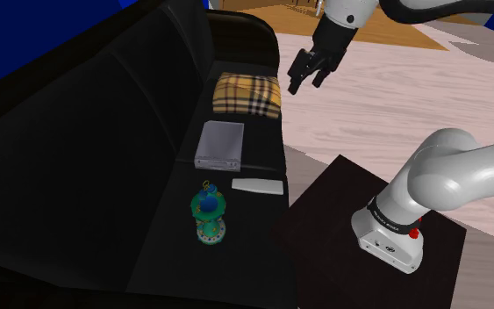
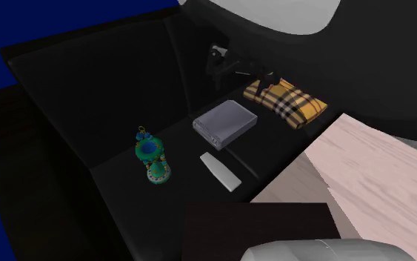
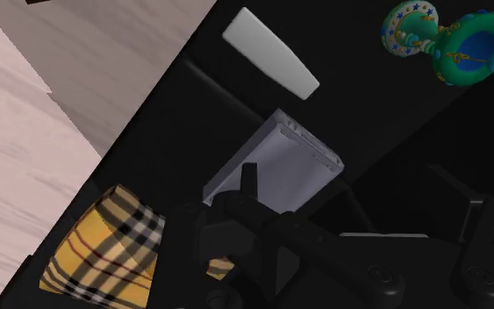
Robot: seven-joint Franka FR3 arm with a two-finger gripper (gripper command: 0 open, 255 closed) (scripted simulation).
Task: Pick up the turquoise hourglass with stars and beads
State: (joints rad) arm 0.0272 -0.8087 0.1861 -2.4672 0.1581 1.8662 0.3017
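The turquoise hourglass [image 1: 210, 217] [image 2: 152, 157] stands upright on the black sofa seat [image 1: 148, 202]; it has a blue-green body, star-dotted end discs and small gold beads. In the wrist view the hourglass [image 3: 447, 44] lies well ahead of the fingers, beyond a grey box. My black gripper [image 1: 306, 70] [image 2: 225, 67] [image 3: 372, 193] hangs open in the air above the plaid cushion end of the seat, far from the hourglass, with nothing between its fingers.
Between gripper and hourglass lie a grey box [image 1: 220, 145] [image 2: 225, 122] [image 3: 280, 167] and a flat white bar [image 1: 258, 186] [image 2: 220, 171] [image 3: 269, 51]. A yellow plaid cushion [image 1: 247, 95] [image 2: 284, 101] [image 3: 104, 250] sits by the armrest. The dark stand [image 1: 324, 219] borders the sofa's front edge.
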